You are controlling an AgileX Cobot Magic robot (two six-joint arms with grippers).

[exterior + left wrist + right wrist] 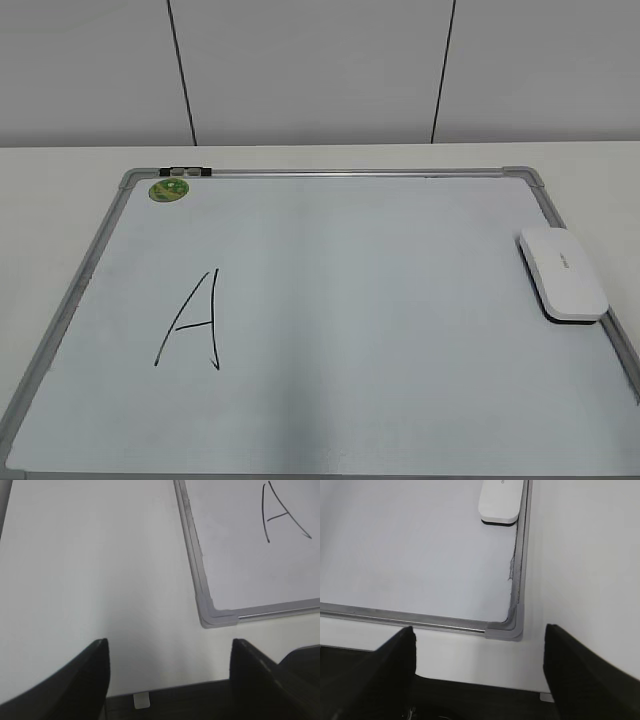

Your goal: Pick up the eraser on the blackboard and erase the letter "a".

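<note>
One eraser lies at the blackboard's right edge; one big "A" sits lower left, one green magnet upper left. Both end effectors, left and right, gape wide, holding nothing.

One legible mark: a large, angular capital "A" in thin black marker, written on the pale whiteboard with silver metal frame, lower left of the exterior view. It appears again at upper right of the left wrist view. The small grey marking on the white rounded plastic eraser is too small to read.
</note>
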